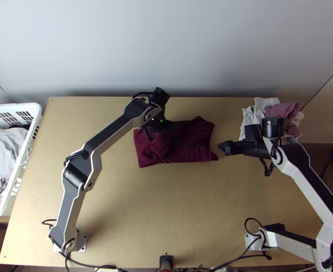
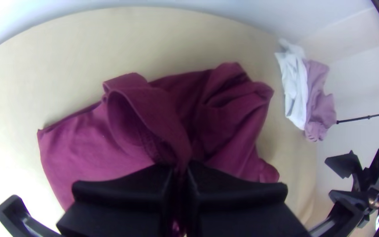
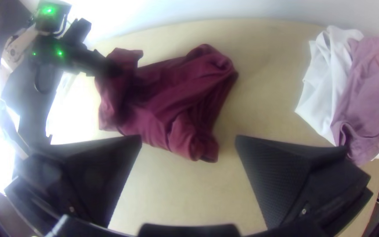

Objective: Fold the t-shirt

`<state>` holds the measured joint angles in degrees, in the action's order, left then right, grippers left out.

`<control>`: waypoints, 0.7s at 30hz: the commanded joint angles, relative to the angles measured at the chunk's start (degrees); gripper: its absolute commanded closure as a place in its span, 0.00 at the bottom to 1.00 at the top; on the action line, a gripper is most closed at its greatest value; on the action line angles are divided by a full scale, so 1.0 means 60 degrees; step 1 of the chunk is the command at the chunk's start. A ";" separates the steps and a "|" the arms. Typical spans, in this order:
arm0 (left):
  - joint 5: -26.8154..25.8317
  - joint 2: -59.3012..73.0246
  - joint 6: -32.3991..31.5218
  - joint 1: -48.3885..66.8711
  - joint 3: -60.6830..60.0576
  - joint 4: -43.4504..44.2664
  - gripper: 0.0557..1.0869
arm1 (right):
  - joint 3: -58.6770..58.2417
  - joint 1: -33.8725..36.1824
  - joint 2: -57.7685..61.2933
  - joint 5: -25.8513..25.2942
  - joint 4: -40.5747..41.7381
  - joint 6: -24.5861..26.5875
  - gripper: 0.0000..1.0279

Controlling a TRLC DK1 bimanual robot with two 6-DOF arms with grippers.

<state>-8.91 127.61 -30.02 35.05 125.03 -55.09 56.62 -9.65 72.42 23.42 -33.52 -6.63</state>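
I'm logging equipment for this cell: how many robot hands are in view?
2. The left hand is shut on the maroon t-shirt; the right hand is open, just right of the t-shirt in the top view.

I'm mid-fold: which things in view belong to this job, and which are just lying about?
In the job:
maroon t-shirt, partly bunched
left gripper, jaws closed on it
right gripper, jaws open

Lying about:
white cloth
mauve cloth
basket
grey cloth inside it
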 commanded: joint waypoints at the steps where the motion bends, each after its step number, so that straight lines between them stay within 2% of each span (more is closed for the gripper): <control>1: 0.0005 0.0558 -0.0138 0.0340 0.0826 0.0935 0.97 | -0.0296 0.0041 -0.0147 0.0066 0.0122 -0.0008 0.04; 5: -0.0010 0.0704 -0.0255 0.0589 0.0973 0.1330 0.97 | -0.0472 0.0100 -0.0235 0.0096 0.0152 -0.0008 0.04; 9: -0.0537 0.1129 -0.0475 0.0868 0.0987 0.2312 0.97 | -0.0750 0.0202 -0.0337 0.0154 0.0357 -0.0008 0.04; 21: -0.0859 0.1319 -0.0753 0.1424 0.1061 0.3293 0.97 | -0.1248 0.0143 -0.0381 0.0228 0.0635 -0.0066 0.04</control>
<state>-13.30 134.87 -33.50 41.89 131.09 -39.00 50.87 -8.56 70.41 24.49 -30.81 -6.85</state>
